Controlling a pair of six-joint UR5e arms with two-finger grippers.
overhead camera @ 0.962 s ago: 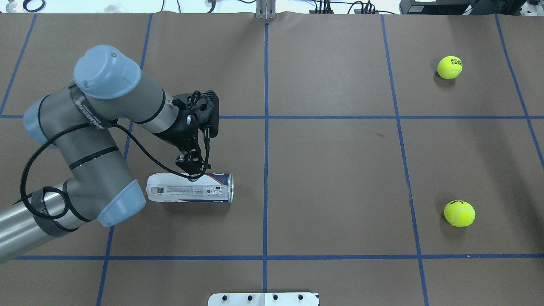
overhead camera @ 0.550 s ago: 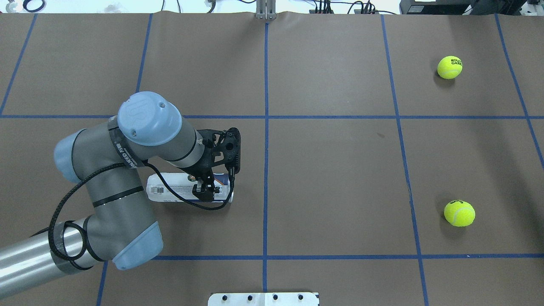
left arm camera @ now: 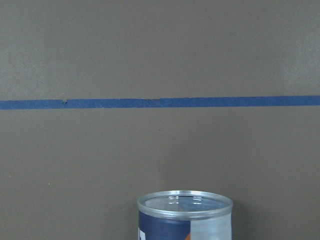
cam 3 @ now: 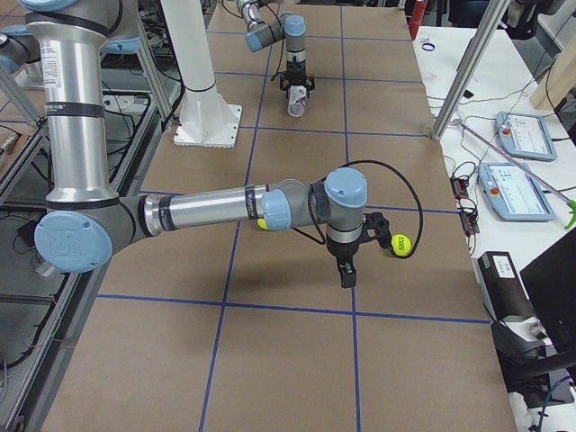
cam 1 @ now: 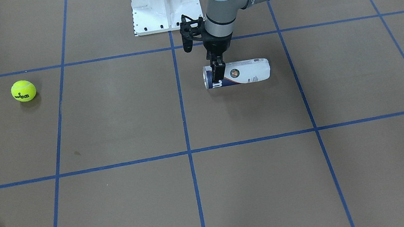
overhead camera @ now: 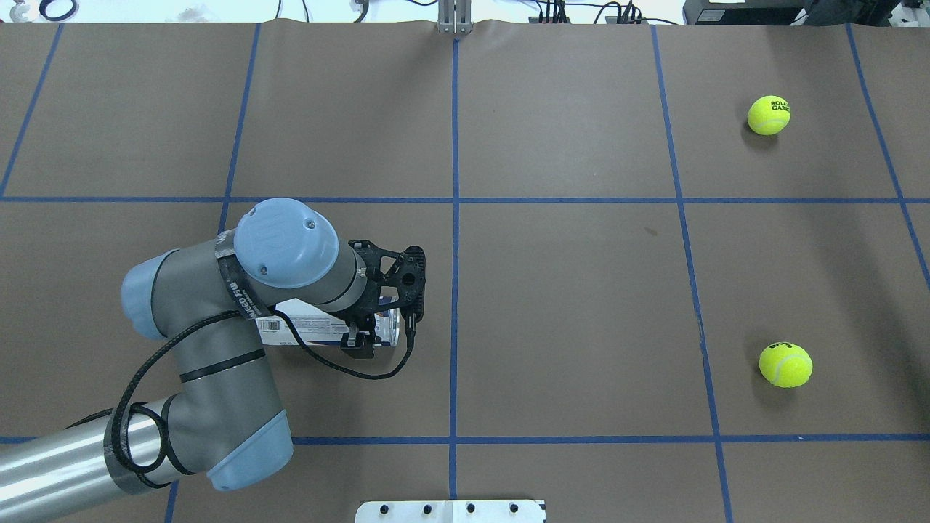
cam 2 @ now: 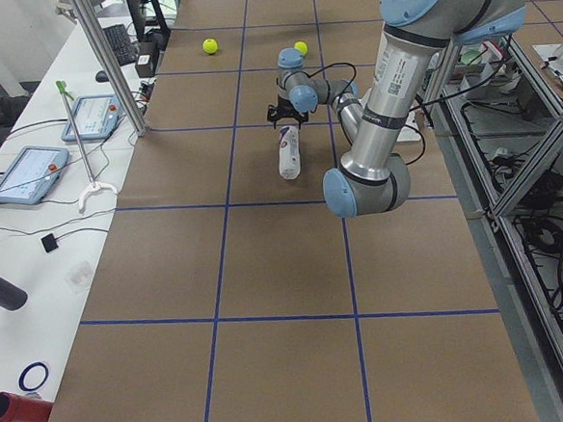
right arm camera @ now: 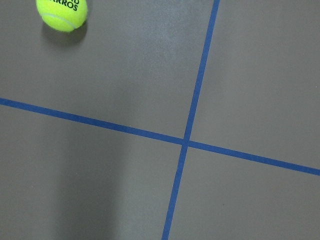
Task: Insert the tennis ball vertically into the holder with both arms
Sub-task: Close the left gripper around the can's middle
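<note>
The holder (overhead camera: 312, 328) is a clear can with a white and navy label. It lies on its side left of the table's centre, metal rim toward the centre line; it also shows in the front view (cam 1: 246, 71) and the left wrist view (left arm camera: 185, 215). My left gripper (overhead camera: 367, 340) points down over the can's rim end (cam 1: 218, 75), open, with one finger in front of the can and the other behind it. Two yellow tennis balls (overhead camera: 769, 115) (overhead camera: 785, 365) lie far right. My right gripper (cam 3: 346, 270) hangs beside the far ball (cam 3: 400, 243); I cannot tell whether it is open.
The white pedestal base (cam 1: 163, 3) stands at the robot's edge of the table. Blue tape lines (overhead camera: 455, 218) divide the brown tabletop into squares. The far ball shows at the top left of the right wrist view (right arm camera: 62, 12). Tablets and cables lie beyond the far edge (cam 3: 522, 135).
My left arm has swung toward the near edge and right, and its gripper has come down from beside the can to over its rim end. The can and balls have not moved.
</note>
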